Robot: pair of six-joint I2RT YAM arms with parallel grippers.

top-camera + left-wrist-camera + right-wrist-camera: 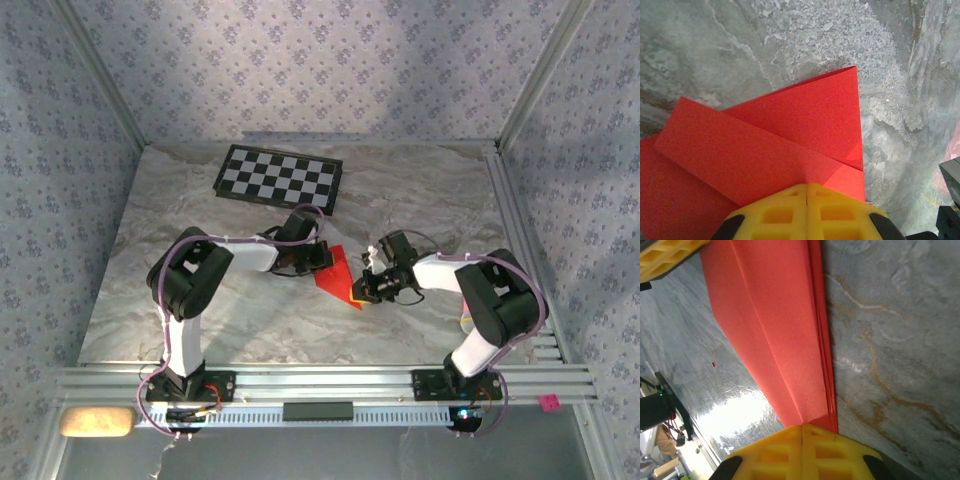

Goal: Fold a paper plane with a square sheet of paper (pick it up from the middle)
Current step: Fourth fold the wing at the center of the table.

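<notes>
Grey marbled stone-pattern table (250, 320), patterned wallpaper walls on 3 sides.

2 black-and-white arms bolted at the near rail. Left arm (190, 280): upright from its base, elbow bent high, forearm reaching right and away toward table centre. Right arm (495, 295): the same pose mirrored, forearm reaching left. The wrists come close together at mid-table.

Black-and-white checkerboard sheet (278, 178) lies flat at the far side, close beside the left wrist, apart from the right one.

Bright red folded paper sheet (335, 275) lies on the table between the 2 wrists. Left wrist view: overlapping flaps (790, 130), one long diagonal flap across a pointed one, corner aimed away from the camera. Right wrist view: a narrow strip (775, 340) with a lengthwise crease and stacked layer edges along its right side.

Left gripper (806, 192): yellow fingers together, no gap, tips set on the near edge of the paper. It shows again in the right wrist view's upper left corner (667, 257), also on the paper.

Right gripper (801, 432): yellow fingers together, tips at the strip's near end, where the crease meets them. Cannot tell whether either pinches a layer.
</notes>
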